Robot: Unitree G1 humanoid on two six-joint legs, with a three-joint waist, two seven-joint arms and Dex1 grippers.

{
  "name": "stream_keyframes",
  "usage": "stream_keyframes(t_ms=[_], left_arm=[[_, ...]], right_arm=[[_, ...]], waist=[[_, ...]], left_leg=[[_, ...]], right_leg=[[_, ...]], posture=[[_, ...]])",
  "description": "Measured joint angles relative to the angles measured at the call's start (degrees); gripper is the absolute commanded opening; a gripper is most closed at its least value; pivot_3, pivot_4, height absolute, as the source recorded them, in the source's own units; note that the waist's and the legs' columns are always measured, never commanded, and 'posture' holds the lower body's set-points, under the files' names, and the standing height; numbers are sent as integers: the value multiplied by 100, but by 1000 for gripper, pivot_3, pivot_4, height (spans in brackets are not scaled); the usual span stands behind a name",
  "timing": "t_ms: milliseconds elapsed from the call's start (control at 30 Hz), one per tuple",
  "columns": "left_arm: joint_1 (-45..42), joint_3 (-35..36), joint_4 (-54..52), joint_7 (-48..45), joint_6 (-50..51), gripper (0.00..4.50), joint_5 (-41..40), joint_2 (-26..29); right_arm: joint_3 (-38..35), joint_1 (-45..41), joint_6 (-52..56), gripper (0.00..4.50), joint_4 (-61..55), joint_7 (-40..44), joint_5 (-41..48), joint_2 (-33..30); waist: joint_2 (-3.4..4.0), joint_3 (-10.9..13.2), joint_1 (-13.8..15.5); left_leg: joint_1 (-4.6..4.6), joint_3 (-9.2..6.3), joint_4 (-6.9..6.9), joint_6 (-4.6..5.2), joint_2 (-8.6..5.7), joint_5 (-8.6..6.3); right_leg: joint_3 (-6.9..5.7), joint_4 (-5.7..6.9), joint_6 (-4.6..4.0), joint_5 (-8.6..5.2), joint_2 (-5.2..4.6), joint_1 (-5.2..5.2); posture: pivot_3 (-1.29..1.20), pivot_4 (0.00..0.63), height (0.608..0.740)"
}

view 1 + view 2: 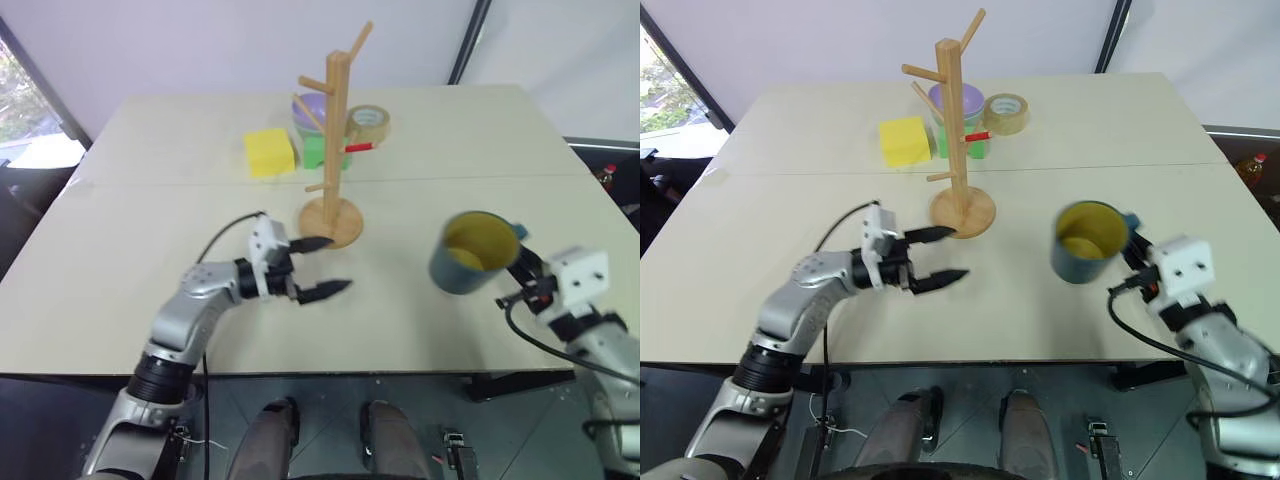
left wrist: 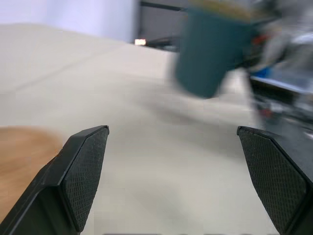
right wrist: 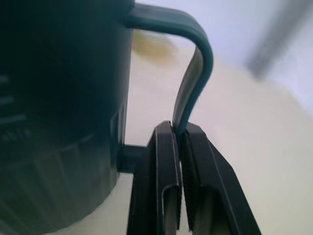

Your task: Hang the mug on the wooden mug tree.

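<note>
Across the pale tabletop (image 1: 120, 250), from our head view, we see the tall light-wood mug tree with upward-angled pegs on a round disc base (image 1: 336, 150) standing at centre. Our right gripper (image 1: 524, 268) holds the teal-blue ceramic mug with the yellow interior (image 1: 472, 252) clear of the table, tipped so its mouth faces us. From that mug the tree lies at about ten o'clock, near but well apart. Our left gripper (image 1: 322, 265) hangs just off the disc base at its seven o'clock, its two black fingers spread wide and holding nothing. Behind the tree sit a yellow block (image 1: 269, 152), a purple bowl (image 1: 315, 108) and a roll of tan tape (image 1: 369, 123).

Our left wrist view shows both textured pads (image 2: 87, 171) far apart with bare table between them, an edge of the wooden base beside one finger, and the blurred mug (image 2: 208, 51) ahead.

Our right wrist view shows the fingers closed tight on the lower part of the mug's loop handle (image 3: 194, 83), the dark body (image 3: 58, 112) just beside them.

We judge the right arm alone carries the coming move: the loop must travel toward ten o'clock and meet a peg along the peg's upward slant, so the handle opening needs turning to face the post
</note>
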Motion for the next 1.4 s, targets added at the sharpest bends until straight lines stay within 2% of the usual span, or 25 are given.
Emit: stream_keyframes(t_ms=[133,267,367,567,733,1400], left_arm=[[-269,500,372,-86,-253,4500,-47,254],[-294,745,339,-185,-193,4500,-306,324],[-227,811,57,-186,92,4500,-589,351],[139,949,-651,-172,673,4500,-1099,564],[358,1019,-923,-41,778,4500,-1194,599],[404,1318,-1242,329,848,4500,-1370,673]], right_arm=[[621,-1554,953,52,-284,297,171,-634],[1377,-2947,1372,52,324,558,66,-661],[1659,-3544,1287,52,1066,804,-36,-548],[2048,-3952,621,52,2303,1441,-338,-402],[2197,-4399,245,52,2884,1773,-535,-233],[2646,-5524,-562,52,4736,2320,-1271,606]], waist=[[-22,11,13],[-43,22,57],[-53,28,103],[-55,31,99],[-55,31,12],[-55,31,-19]], left_leg=[[-14,-3,-3,0,-1,0],[-27,-3,-5,14,-12,-8],[-30,-3,-7,18,-18,-11],[-24,0,-8,18,-19,-11],[-15,1,-3,16,-15,-10],[-14,4,-5,14,-16,-9]], right_leg=[[-3,-20,-2,1,-7,-2],[1,-30,3,1,-19,-4],[0,-32,19,7,-19,-6],[0,-24,15,6,-11,-8],[1,-11,0,6,-9,-6],[5,-5,16,16,-2,-11]], posture=[[0,150,740],[0,150,740],[0,150,740],[0,150,740],[0,150,740],[0,150,740]])
